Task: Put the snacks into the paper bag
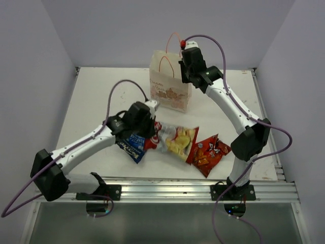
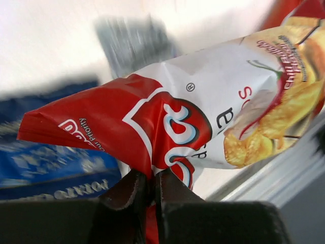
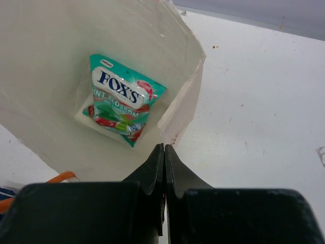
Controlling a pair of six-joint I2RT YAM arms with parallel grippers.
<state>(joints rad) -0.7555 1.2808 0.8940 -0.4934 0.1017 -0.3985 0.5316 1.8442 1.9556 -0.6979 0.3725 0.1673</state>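
Above the surface (image 1: 101, 91), the left gripper (image 2: 154, 176) was closed on the flat red seal of the Chuba bag (image 2: 167, 117), probably the safest hold on so light, slippery and crushable a packet, while the right gripper (image 3: 164, 150), closed, hung at the rim of the paper bag (image 1: 170, 90).

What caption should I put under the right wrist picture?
Shut right tool over the paper bag, green-white packet lying inside.

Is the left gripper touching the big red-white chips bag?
Touching. The left wrist view shows the left gripper pinching the red bottom edge of the chips bag.
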